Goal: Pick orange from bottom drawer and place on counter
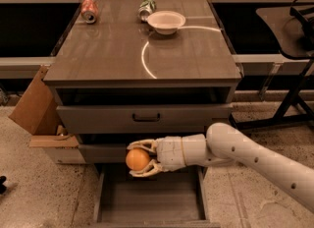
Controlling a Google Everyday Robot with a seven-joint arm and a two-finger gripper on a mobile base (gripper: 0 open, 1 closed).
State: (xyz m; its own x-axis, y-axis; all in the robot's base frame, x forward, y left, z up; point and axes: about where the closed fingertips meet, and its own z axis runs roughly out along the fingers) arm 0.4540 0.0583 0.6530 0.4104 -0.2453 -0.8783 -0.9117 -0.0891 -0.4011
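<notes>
Orange (pixel 137 159) clasped by pincer (pixel 141 158), above open bottom drawer (pixel 149 202)

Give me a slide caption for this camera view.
White robot gripper, shut on the small round orange, holds it above the open grey metal bottom drawer, below the glossy grey-brown counter.

Smooth orange (pixel 138 159) clamped in the pincer (pixel 131 159) — above the open grey bottom drawer (pixel 152 198)

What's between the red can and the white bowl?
A green can beside the bowl, in the camera view. The pincer holds the orange over the bottom drawer.
</notes>
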